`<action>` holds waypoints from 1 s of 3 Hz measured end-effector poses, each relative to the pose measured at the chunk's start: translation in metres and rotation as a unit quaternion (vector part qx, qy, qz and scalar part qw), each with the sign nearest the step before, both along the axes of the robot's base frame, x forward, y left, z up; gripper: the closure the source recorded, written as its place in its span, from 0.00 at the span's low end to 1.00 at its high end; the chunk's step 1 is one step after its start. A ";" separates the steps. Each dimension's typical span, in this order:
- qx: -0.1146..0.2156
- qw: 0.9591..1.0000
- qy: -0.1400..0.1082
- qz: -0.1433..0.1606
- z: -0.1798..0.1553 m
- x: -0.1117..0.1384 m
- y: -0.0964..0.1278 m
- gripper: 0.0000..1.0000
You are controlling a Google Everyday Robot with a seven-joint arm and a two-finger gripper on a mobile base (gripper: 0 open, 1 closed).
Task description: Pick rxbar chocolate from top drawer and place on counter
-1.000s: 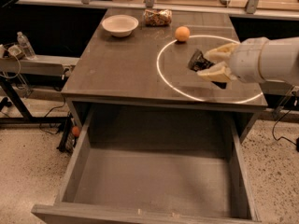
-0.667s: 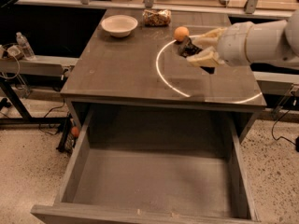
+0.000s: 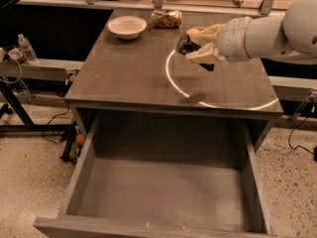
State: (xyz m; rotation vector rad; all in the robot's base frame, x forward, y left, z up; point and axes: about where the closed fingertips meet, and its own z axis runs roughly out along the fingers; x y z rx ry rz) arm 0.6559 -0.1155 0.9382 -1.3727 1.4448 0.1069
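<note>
My gripper [image 3: 200,46] hovers over the counter [image 3: 133,68], above the left part of the thin white circle [image 3: 173,81]. Its pale fingers [image 3: 204,56] are opening around the rxbar chocolate [image 3: 188,45], a small black-wrapped bar whose end sticks out to the left. The bar is clear of the tabletop. The top drawer [image 3: 163,192] stands pulled wide open below the counter's front edge, and its grey inside holds nothing.
A white bowl [image 3: 127,26] sits at the counter's back left. A crinkly brownish snack bag [image 3: 166,19] lies at the back middle. An orange ball [image 3: 192,31] shows just behind my gripper. A water bottle [image 3: 26,48] stands on a side ledge at left.
My gripper has moved left and a little toward the back of the counter with the bar in it. The drawer has not moved.
</note>
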 end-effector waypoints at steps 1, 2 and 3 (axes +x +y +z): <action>0.000 1.000 0.000 0.002 0.000 0.000 0.002 0.34; 0.000 1.000 0.001 0.004 0.000 0.000 0.005 0.10; 0.000 1.000 0.001 0.005 -0.001 0.000 0.007 0.00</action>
